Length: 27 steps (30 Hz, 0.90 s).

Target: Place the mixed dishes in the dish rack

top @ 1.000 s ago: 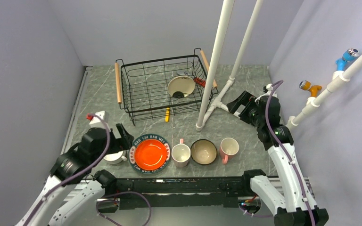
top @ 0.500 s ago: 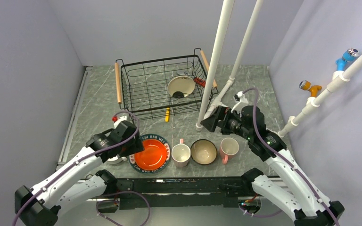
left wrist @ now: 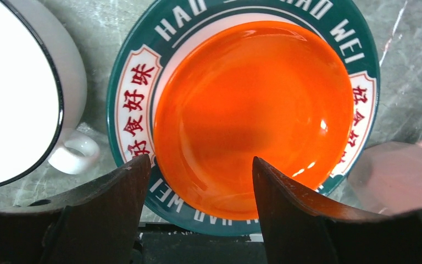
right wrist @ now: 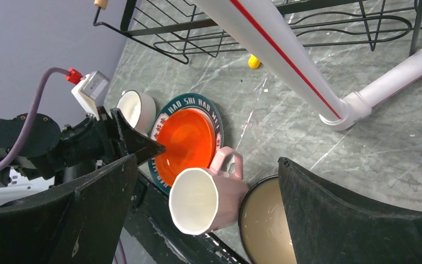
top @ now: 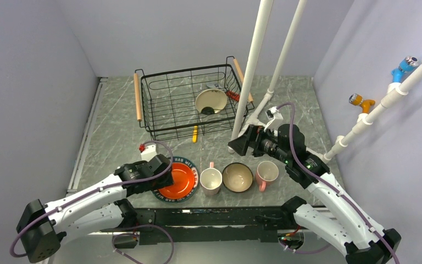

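A big plate [left wrist: 134, 110] with a dark green lettered rim lies at the table's front with an orange-red dish [left wrist: 253, 110] on it. My left gripper [left wrist: 200, 160] hovers open over their near edge, its fingers either side of the dish's near part and holding nothing. The white handled cup [left wrist: 16, 99] stands left of the plate. To the right come a pink mug [top: 211, 180], the tan-inside bowl [top: 237, 177] and a second pink mug [top: 266, 172]. My right gripper [top: 236, 146] hangs open behind the tan-inside bowl. The dish rack [top: 165, 104] stands behind.
A cream bowl [top: 211, 100] and a red-handled tool [top: 232, 95] lie in the rack. A yellow tool [top: 195, 133] lies in front of the rack. Two white pipes [top: 250, 77] rise from a foot at the rack's right, close behind my right gripper. Grey walls stand on both sides.
My left arm has swung right from the white cup to the plate, and its jaws have narrowed somewhat. My right gripper has come forward and left, to behind the row of mugs.
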Tool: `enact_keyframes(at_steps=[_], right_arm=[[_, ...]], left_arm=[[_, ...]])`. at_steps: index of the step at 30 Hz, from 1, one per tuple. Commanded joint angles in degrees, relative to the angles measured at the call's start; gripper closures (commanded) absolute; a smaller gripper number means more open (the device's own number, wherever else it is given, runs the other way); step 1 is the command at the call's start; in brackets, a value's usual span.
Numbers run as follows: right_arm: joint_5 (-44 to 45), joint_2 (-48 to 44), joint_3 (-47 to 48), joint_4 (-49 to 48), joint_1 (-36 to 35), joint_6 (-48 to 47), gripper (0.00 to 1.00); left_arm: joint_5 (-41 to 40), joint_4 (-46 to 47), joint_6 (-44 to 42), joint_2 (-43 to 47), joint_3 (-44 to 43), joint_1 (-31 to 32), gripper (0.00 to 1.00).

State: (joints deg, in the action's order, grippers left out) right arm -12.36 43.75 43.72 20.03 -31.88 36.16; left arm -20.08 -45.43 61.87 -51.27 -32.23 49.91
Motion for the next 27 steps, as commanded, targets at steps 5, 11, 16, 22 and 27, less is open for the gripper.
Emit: enact_keyframes(at_steps=[5, 11, 16, 22, 27], right_arm=[[1.48, -1.12, 1.96, -0.41, -0.25, -4.52, 0.0], [-0.86, -0.12, 1.49, -2.32, -0.29, -4.36, 0.0], [-1.45, -0.25, 1.24, -2.27, -0.29, -3.22, 0.0], [-0.32, 0.02, 1.39, -1.84, -0.33, -3.51, 0.0], [-1.17, 0.87, 0.66, -3.73, -0.29, -3.03, 0.0]], left_arm=[[-2.5, 7.28, 2.89, 4.68, 4.91, 0.45, 0.26], [-1.79, 8.34, 2.81, 1.99, 4.7, 0.52, 0.31], [-1.92, 6.36, 4.31, 1.83, 4.43, 0.87, 0.4], [-2.63, 5.72, 6.19, 5.81, 8.69, 1.06, 0.43], [-1.82, 8.1, 6.92, 9.43, 13.01, 1.07, 0.49]])
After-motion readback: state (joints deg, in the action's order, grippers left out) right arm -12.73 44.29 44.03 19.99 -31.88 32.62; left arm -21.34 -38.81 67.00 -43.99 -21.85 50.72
